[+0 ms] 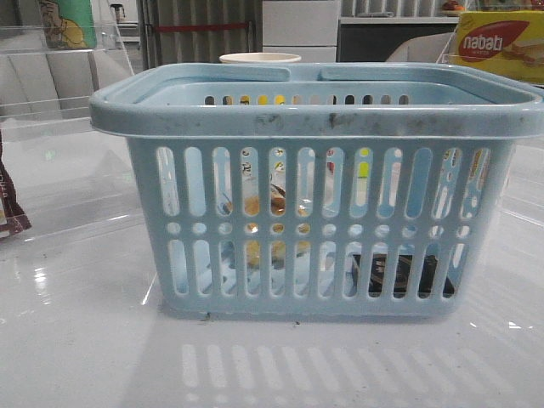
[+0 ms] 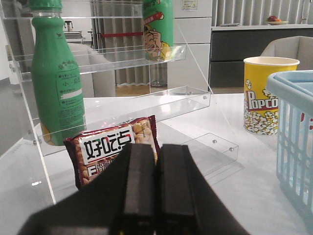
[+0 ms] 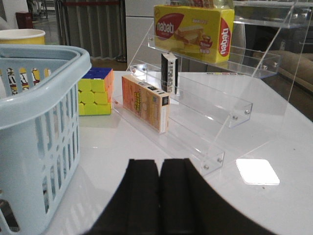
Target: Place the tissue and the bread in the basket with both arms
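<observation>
The light blue basket stands in the middle of the table, close to the front camera. Through its slots I see a dark flat pack, the tissue, lying on the basket floor at the right. Tan-brown bread in clear plastic shows left of middle inside the basket. My left gripper is shut and empty, left of the basket. My right gripper is shut and empty, right of the basket. Neither gripper shows in the front view.
On the left, a clear acrylic shelf holds a green bottle and a brown-and-white snack packet; a popcorn cup stands behind the basket. The right shelf holds a nabati box and an orange carton; a puzzle cube sits beside it.
</observation>
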`<move>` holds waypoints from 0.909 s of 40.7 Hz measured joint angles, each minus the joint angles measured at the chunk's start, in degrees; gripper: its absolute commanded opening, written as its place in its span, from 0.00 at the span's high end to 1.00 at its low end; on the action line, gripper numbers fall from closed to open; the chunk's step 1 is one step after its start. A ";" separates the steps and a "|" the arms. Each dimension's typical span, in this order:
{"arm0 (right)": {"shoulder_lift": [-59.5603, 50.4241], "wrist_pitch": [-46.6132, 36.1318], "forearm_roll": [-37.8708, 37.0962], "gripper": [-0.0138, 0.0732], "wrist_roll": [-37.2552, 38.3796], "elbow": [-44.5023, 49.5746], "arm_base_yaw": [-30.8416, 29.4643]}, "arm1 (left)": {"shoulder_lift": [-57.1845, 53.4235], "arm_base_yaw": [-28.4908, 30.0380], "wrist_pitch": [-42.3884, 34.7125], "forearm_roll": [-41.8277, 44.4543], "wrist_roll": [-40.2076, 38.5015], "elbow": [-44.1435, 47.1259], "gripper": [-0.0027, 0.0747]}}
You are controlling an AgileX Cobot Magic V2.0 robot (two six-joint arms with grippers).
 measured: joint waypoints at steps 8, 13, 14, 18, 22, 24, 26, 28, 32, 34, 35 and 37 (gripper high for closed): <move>-0.09 -3.67 0.61 0.81 0.00 0.00 0.00 | 0.00 0.00 0.00 0.00 0.00 0.00 0.85; -0.09 -4.14 0.83 0.81 0.00 0.00 0.00 | 0.00 0.00 0.00 0.00 0.00 0.00 0.85; -0.09 -4.14 0.83 0.81 0.00 0.00 0.00 | 0.00 0.00 0.00 0.00 0.00 0.00 0.85; -0.09 -4.45 0.83 0.81 0.00 0.00 0.48 | 0.00 0.00 0.00 0.00 0.00 0.00 0.85; -0.09 -4.46 0.83 0.81 0.00 0.00 0.73 | 0.00 0.00 0.00 0.00 0.00 0.00 0.85; -0.09 -4.46 0.83 0.81 0.00 0.00 0.73 | 0.00 0.00 0.00 0.00 0.00 0.00 0.85; -0.09 -4.46 0.83 0.81 0.00 0.00 0.73 | 0.00 0.00 0.00 0.00 0.00 0.00 0.85; -0.09 -4.46 0.83 0.81 0.00 0.00 0.73 | 0.00 0.00 0.00 0.00 0.00 0.00 0.85; -0.09 -4.46 0.83 0.81 0.00 0.00 0.73 | 0.00 0.00 0.00 0.00 0.00 0.00 0.85; -0.09 -4.46 0.83 0.81 0.00 0.00 0.73 | 0.00 0.00 0.00 0.00 0.00 0.00 0.85; -0.09 -4.46 0.83 0.81 0.00 0.00 0.73 | 0.00 0.00 0.00 0.00 0.00 0.00 0.85; -0.09 -4.46 0.83 0.81 0.00 0.00 0.73 | 0.00 0.00 0.00 0.00 0.00 0.00 0.85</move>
